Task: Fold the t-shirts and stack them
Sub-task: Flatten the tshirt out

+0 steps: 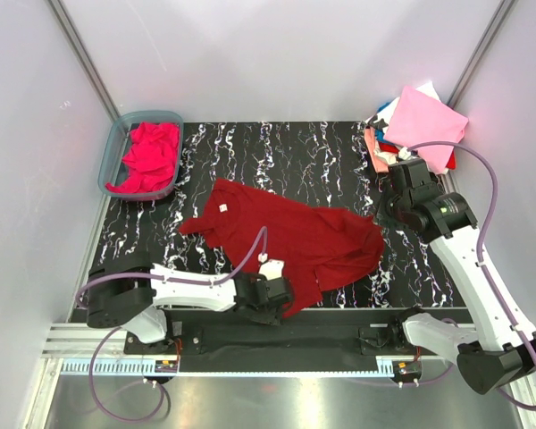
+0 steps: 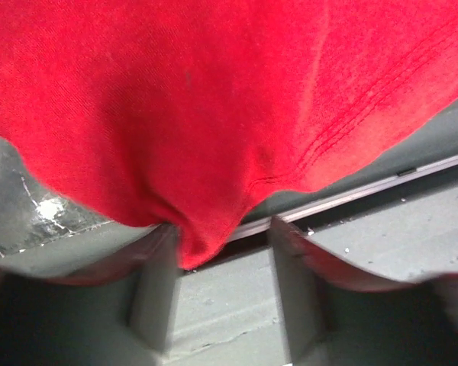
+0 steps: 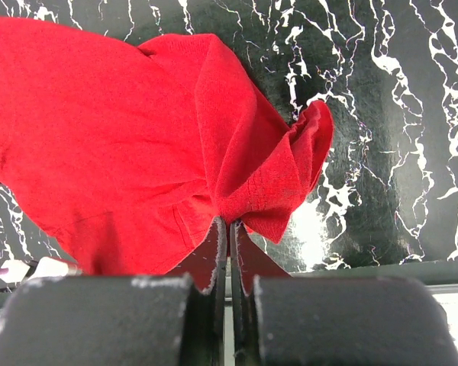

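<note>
On the counter (image 1: 322,152) at the crimson t-shirt (image 1: 295,237) | left hand (image 2: 221,226) at its near hem, fingers (image 2: 153,297) apart around cloth | right hand (image 3: 229,225) clamped on its right edge.

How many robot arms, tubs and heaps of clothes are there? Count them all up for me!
Robot arms: 2, the left arm and the right arm
Tubs: 1, the plastic tub
Spread-out shirts: 1, the dark red t-shirt
Bundles in the tub: 1, the magenta bundle
Folded stacks: 1, the stack of folded shirts
Total: 6
</note>
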Tool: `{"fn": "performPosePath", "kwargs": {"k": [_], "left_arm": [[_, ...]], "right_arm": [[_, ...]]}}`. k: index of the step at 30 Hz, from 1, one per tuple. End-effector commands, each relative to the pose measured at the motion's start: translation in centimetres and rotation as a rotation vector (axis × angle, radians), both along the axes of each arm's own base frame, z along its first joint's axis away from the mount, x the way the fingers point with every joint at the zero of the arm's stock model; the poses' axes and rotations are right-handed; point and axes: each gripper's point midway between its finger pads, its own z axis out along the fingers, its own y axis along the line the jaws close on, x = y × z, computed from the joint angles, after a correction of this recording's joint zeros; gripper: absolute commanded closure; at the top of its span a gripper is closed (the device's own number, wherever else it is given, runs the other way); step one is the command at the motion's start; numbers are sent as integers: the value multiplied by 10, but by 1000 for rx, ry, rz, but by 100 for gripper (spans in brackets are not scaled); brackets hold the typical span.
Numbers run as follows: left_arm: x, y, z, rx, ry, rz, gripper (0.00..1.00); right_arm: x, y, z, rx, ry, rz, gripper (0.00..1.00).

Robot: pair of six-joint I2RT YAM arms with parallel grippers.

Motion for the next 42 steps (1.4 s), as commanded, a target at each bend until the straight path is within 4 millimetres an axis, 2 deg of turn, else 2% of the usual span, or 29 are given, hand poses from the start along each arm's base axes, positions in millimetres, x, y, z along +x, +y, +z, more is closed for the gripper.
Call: {"fn": "performPosePath", "kwargs": {"k": [1,3,4,6,7,9,10,12,13,15,16,17,18,19,20,21,23,24,26,27,30,31,32,34,35,36,37,40,42], "left_arm": [[10,-16,8,-35,-52,14,70],[14,-16,12,-42,-72,21,87],[15,-15,21,-53,-83,23,98],[23,-13,38,-64,-128,36,100],[26,-10,64,-83,-154,33,100],[36,-6,101,-108,-228,40,100],[40,0,143,-145,-270,30,100],[53,11,192,-178,-364,51,100],[56,20,240,-238,-416,47,100],[64,34,288,-296,-500,57,100],[65,46,334,-371,-559,42,100],[66,52,356,-404,-597,29,100],[66,58,378,-443,-632,15,100],[65,74,419,-509,-700,-6,100],[65,83,437,-539,-734,-10,100],[62,101,474,-631,-784,0,100],[55,118,505,-695,-864,-68,100],[49,131,534,-798,-911,-69,100],[38,140,555,-866,-977,-155,100],[34,151,568,-905,-1031,-176,100],[22,161,588,-986,-1094,-233,100],[10,159,594,-1021,-1125,-325,100],[4,158,600,-1052,-1146,-361,100],[-7,159,615,-1109,-1215,-427,100],[-6,159,618,-1106,-1236,-431,100],[-5,159,624,-1097,-1272,-437,100],[-3,158,626,-1087,-1287,-438,100],[10,148,630,-1010,-1332,-421,100],[25,131,624,-911,-1350,-415,100]], "right_arm": [[7,0,6,2,-42,0,100],[6,-1,6,-2,-41,-2,100],[5,-2,5,-5,-38,-2,100],[5,-3,9,-11,-45,-2,100],[4,-4,9,-17,-40,-2,100],[5,-7,24,-19,-71,-9,100],[3,-8,30,-25,-77,-8,100],[3,-12,57,-19,-142,-23,100],[2,-14,78,-9,-185,-30,100],[-3,-19,101,-4,-240,-41,100],[-8,-23,109,-8,-248,-50,100],[-13,-26,136,12,-316,-61,100],[-17,-30,149,19,-349,-74,100],[-27,-35,172,32,-405,-82,100],[-34,-40,186,41,-444,-93,100],[-41,-44,198,46,-483,-102,100],[-65,-54,234,82,-612,-105,100],[-72,-57,247,102,-667,-106,100],[-98,-65,273,133,-785,-94,100],[-103,-64,284,143,-840,-68,100],[-130,-70,302,161,-967,-37,100],[-134,-70,302,158,-981,-25,100],[-148,-75,306,164,-1028,-19,100],[-153,-75,312,160,-1102,2,100],[-170,-82,317,169,-1164,-5,100],[-176,-86,327,178,-1226,-18,100],[-182,-90,325,179,-1251,-30,100],[-177,-95,328,153,-1272,-60,100],[-154,-90,319,98,-1200,-56,100]]}}
